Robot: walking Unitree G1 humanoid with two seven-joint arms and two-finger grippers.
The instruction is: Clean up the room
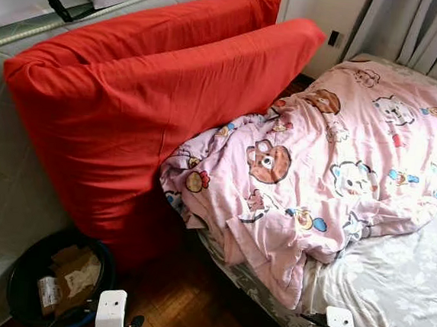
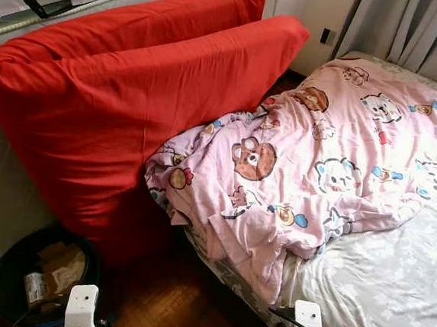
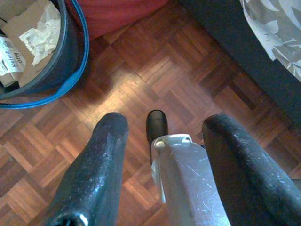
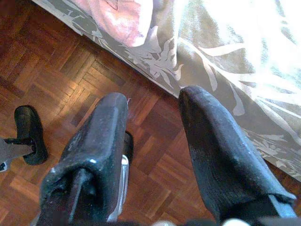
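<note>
A big red folded mattress stands on edge between the wall and the bed. A crumpled pink blanket with cartoon animals (image 1: 333,166) lies across the bed, and one corner hangs over its side. Both arms hang low at the bottom of the head views. My left gripper (image 3: 164,125) is open above the parquet floor, close to a black bin (image 3: 70,56). My right gripper (image 4: 153,99) is open too, over the floor beside the bed's edge (image 4: 155,61). Neither holds anything.
The black bin (image 1: 29,273), blue-rimmed and holding cardboard and crumpled paper, stands on the floor at the left by the wall. The grey leaf-patterned sheet (image 1: 398,294) covers the mattress. Grey curtains (image 1: 429,33) hang at the far right. A narrow strip of parquet (image 1: 183,306) runs between bin and bed.
</note>
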